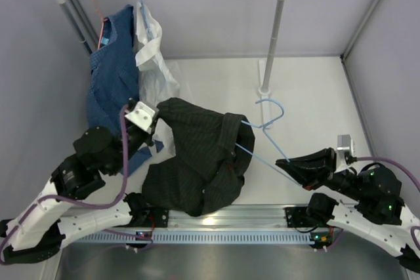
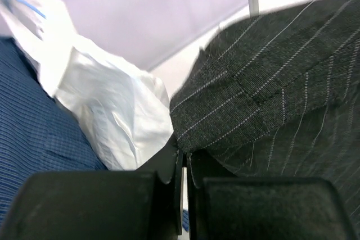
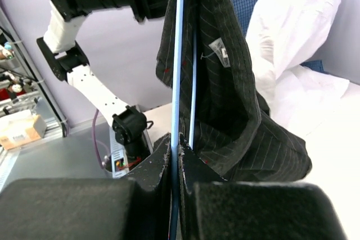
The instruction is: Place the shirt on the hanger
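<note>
Shirt [image 1: 197,162] edge is pinched by L claw [image 2: 183,164]. Hanger [image 1: 269,122] wire is pinched by R claw [image 3: 175,150], far end tucked inside shirt, hook over tabletop [image 1: 315,96].

You see the shirt [image 1: 197,162], near centre, in black with faint pale pinstripes, and the hanger [image 3: 180,54] in light blue. At far left, note the blue garment [image 1: 111,90] with its fine darker check, the plain white shirt [image 1: 154,63] and the orange-red hanger [image 1: 102,23].
</note>
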Tool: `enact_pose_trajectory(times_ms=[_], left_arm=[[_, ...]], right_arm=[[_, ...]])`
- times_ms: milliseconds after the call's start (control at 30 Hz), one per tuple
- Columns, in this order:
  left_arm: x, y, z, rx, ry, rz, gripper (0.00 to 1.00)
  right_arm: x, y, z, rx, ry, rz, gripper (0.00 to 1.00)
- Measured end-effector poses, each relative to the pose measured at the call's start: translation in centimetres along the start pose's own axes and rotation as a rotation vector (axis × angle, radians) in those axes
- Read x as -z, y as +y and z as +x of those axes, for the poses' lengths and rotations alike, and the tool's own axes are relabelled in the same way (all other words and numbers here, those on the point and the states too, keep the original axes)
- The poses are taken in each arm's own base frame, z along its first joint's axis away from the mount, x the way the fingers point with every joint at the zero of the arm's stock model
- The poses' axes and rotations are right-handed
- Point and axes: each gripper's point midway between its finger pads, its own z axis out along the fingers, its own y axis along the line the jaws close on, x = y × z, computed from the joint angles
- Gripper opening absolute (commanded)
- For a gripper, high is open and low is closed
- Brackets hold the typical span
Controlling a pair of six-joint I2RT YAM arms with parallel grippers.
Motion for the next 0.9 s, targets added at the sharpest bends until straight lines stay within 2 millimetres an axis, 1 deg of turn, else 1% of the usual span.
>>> enact_pose_trajectory(times_ms=[133,200,267,333,400,500,600,633,733,900], left_arm=[[1.7,1.5,-4.0,-0.029,-0.107,0.013,0.00],[2.5,1.6,-5.8,-0.049,-0.161,0.050,0.00],[3.2,0.9,-6.9,-0.081,-0.189,0.121,0.00],[3.7,-0.2,-7.5,-0.107,-0.197,0.203,0.00],[4.0,-1.2,-7.7,-0.125,-0.195,0.269,0.00],[4.1,-2.5,-7.0,-0.143,-0.168,0.340,0.00],[4.2,-2.6,-6.1,-0.153,-0.131,0.350,0.00],[4.2,-2.5,-6.0,-0.152,-0.124,0.341,0.00],[4.1,-0.9,-5.9,-0.115,-0.095,0.252,0.00],[5.0,1.4,-5.1,-0.038,-0.074,0.138,0.00]], right_arm=[[0.4,0.1,-0.2,0.019,0.003,-0.002,0.00],[0.4,0.3,0.1,0.029,0.017,-0.020,0.00],[0.2,0.7,0.5,0.034,0.033,-0.047,0.00],[-0.1,1.0,1.0,0.034,0.048,-0.072,0.00],[-0.4,1.2,1.7,0.033,0.054,-0.095,0.00],[-0.9,1.4,2.8,0.029,0.048,-0.123,0.00],[-1.7,1.5,3.8,0.020,0.041,-0.149,0.00],[-1.9,1.4,4.0,0.017,0.034,-0.153,0.00],[-2.4,1.1,4.8,0.009,0.001,-0.157,0.00],[-3.1,0.9,5.8,-0.002,-0.079,-0.175,0.00]])
